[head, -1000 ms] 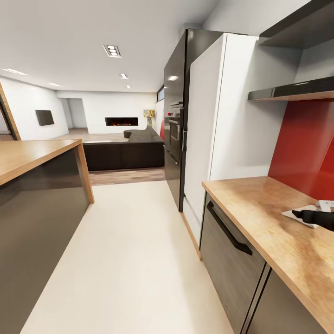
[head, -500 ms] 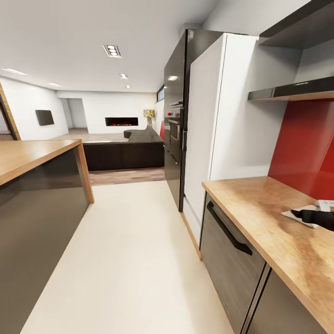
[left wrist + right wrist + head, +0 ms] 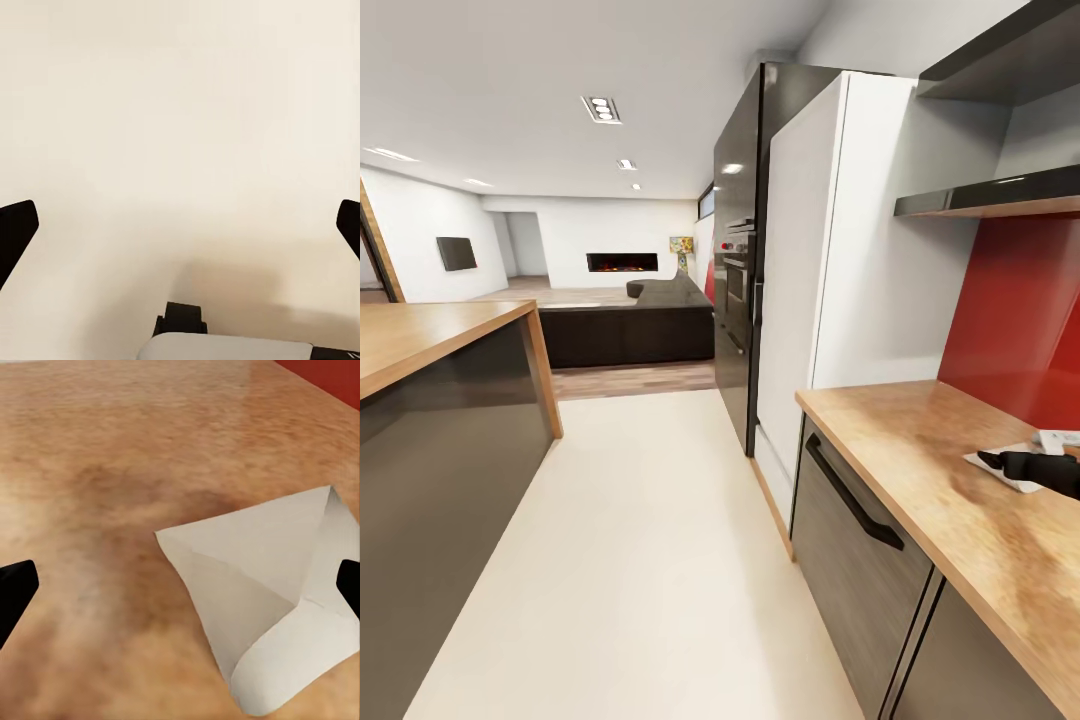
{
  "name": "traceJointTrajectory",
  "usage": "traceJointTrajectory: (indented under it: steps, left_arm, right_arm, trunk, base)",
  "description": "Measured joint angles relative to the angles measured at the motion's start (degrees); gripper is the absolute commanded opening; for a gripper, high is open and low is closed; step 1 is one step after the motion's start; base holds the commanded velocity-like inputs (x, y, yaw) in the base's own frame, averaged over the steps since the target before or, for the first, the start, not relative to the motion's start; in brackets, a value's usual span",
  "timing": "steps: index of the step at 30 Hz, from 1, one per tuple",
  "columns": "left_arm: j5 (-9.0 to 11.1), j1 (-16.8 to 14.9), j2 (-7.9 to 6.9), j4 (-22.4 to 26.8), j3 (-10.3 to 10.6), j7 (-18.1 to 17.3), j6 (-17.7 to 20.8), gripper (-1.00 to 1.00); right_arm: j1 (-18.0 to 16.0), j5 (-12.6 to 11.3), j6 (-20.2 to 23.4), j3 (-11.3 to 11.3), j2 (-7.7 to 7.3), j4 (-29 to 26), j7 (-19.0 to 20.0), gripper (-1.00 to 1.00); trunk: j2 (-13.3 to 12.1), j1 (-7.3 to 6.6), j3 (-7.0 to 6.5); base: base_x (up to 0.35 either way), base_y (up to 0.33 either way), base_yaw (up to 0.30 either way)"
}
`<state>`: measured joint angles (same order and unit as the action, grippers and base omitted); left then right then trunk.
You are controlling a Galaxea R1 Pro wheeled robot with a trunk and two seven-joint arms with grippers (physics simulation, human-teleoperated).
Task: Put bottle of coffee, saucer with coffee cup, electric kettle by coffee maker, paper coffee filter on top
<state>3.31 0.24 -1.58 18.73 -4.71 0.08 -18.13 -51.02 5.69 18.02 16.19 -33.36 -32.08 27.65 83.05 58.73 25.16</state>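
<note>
Two dark fingertips are seen at the opposite edges of the right wrist view, so the right gripper [image 3: 180,589] is judged to be spread wide, with nothing between its jaws. Below and between them lies the paper coffee filter [image 3: 262,600], a white folded cone resting flat on the kitchen countertop [image 3: 112,495], nearer to one fingertip than to the other. In the head view the right gripper [image 3: 1000,462] is seen over the filter [image 3: 1010,470] near the red backsplash [image 3: 1010,320]. Compared with the pictures of a second and half a second ago, the gripper has been carried slightly further along the counter, toward the tall white cabinet [image 3: 800,250], while the rest of the kitchen is unchanged, so the arm and not the camera is judged to have moved. An alignment over the filter is suggested; a grasp is not yet made.

The left gripper [image 3: 180,225] is likewise held wide apart, empty, over the pale floor [image 3: 180,112]. The coffee maker cannot be placed from these pictures; the filter has yet to be lifted and set on it.
</note>
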Motion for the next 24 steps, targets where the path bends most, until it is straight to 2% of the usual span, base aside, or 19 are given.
traceJointTrajectory:
  steps: [24]
  left_arm:
    - [0.0,0.0,0.0,0.0,0.0,0.0,0.0,1.0]
  right_arm:
    - [0.0,0.0,0.0,-0.2,0.12,0.1,0.5,1.0]
  trunk:
    - [0.0,0.0,0.0]
  base:
    - [0.0,0.0,0.0]
